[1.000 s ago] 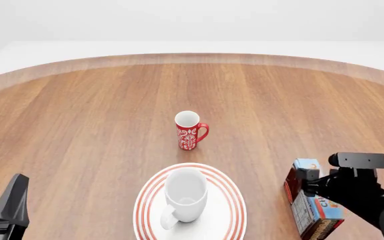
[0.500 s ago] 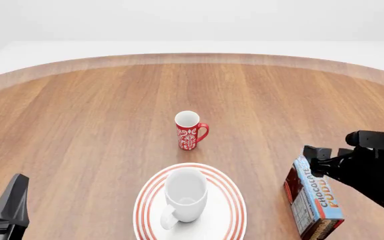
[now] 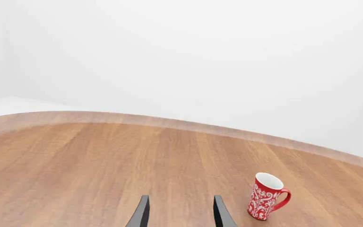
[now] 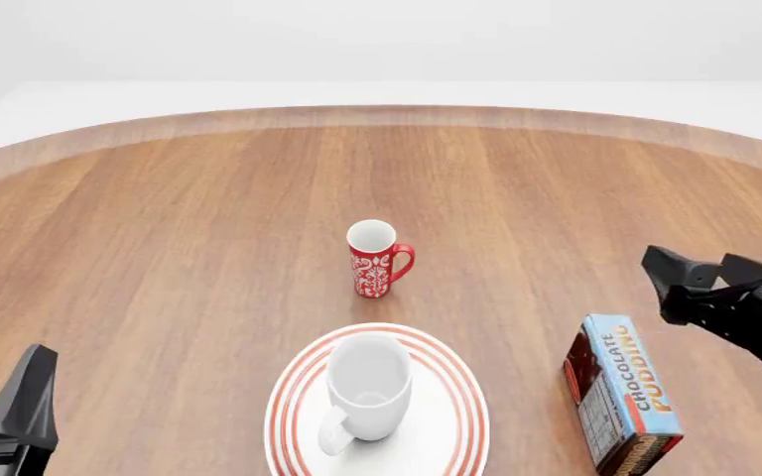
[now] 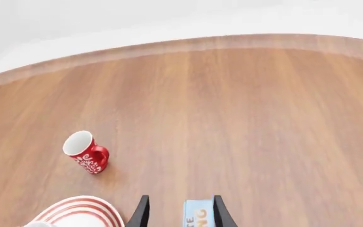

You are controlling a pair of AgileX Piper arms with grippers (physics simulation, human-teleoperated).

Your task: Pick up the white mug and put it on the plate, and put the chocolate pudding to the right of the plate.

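Black right gripper [image 4: 698, 270] hangs with jaws apart and empty, clear of the chocolate pudding [image 4: 623, 392], which lies on the table right of the plate [image 4: 450, 389]. Left gripper [image 3: 178, 213] is parted too, holding nothing. Judged: pudding box light, stiff, best pinched across narrow sides; white mug [image 4: 368, 385], glossy and slippery, stands on the plate.

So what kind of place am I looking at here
Probably a simulated tabletop test setup, not a real kitchen: a bare round wooden table against blank white surroundings, holding only a plate, mugs, and a chocolate pudding box.
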